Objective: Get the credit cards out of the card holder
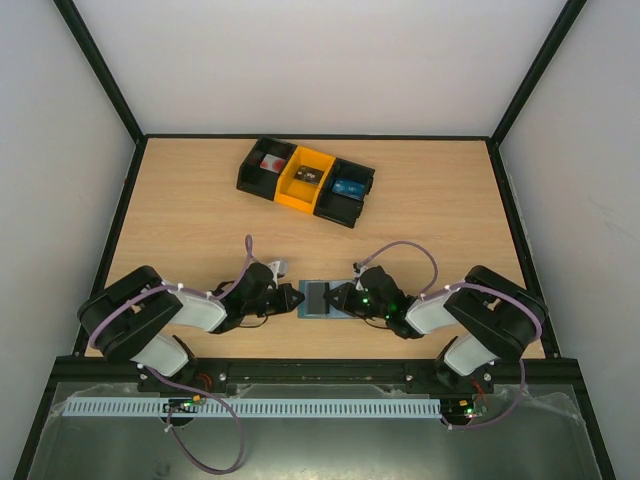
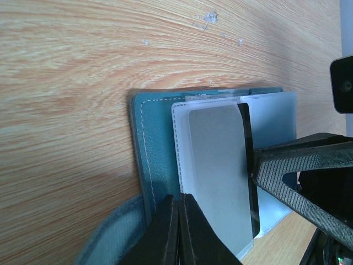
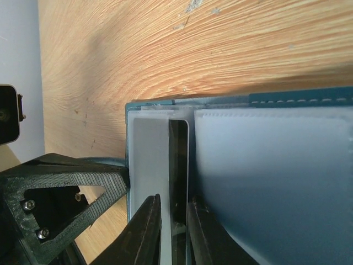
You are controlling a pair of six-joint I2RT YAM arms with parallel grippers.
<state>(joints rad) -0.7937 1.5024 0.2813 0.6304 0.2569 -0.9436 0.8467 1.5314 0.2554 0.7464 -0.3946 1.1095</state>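
The card holder lies open on the table between both arms, slate-blue with clear inner pockets. A black card sits in the left clear pocket, looking pale grey through it, and its bare black strip sticks out of that pocket's edge. My left gripper is shut, its tips pressing down where the blue leather meets the clear pocket. My right gripper stands slightly open, one finger on each side of the black card's exposed strip.
A black-and-yellow compartment tray with small items stands at the back middle of the table. The two grippers nearly touch over the holder. Dark frame rails border the table's edges.
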